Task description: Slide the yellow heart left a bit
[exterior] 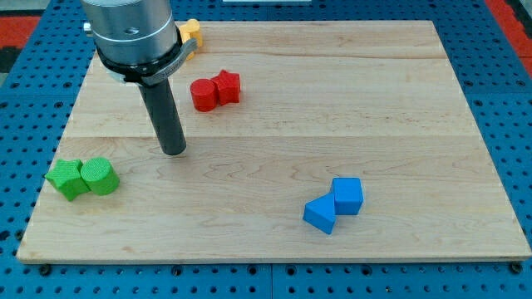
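Note:
A yellow block (192,31) shows at the board's top left, mostly hidden behind the arm's grey body, so I cannot make out its shape. My tip (174,151) rests on the board well below that yellow block, below and left of the red blocks and to the upper right of the green blocks. It touches no block.
A red cylinder (204,95) and a red star-like block (227,86) sit together right of the rod. A green star-like block (66,179) and a green cylinder (99,176) lie at the left edge. A blue triangle (320,215) and a blue cube (347,196) lie lower right.

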Motion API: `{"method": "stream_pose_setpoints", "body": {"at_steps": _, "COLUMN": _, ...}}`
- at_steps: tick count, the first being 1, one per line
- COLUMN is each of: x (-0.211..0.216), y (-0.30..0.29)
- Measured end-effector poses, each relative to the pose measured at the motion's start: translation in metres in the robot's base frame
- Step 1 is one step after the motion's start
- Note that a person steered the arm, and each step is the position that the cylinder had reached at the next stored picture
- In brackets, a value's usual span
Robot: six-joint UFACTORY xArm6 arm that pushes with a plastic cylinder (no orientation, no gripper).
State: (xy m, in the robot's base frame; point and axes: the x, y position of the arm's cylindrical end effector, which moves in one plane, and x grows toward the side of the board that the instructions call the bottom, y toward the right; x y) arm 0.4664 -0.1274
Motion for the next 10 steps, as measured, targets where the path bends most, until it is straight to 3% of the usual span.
{"method": "stream_pose_setpoints", "body": {"at_steps": 3, "x": 0.0, "y": 0.008}}
{"method": "stream_pose_setpoints", "body": {"at_steps": 4, "x": -0.037, "y": 0.073}}
{"method": "stream_pose_setpoints", "body": {"at_steps": 5, "x": -0.071, "y": 0.192}}
{"method": "stream_pose_setpoints", "body": {"at_steps": 6, "x": -0.168, "y": 0.216}}
{"method": "stream_pose_setpoints", "body": {"at_steps": 7, "x": -0.232, "y": 0.193}}
{"method": "stream_pose_setpoints", "body": {"at_steps": 10, "x": -0.248, "y": 0.172}}
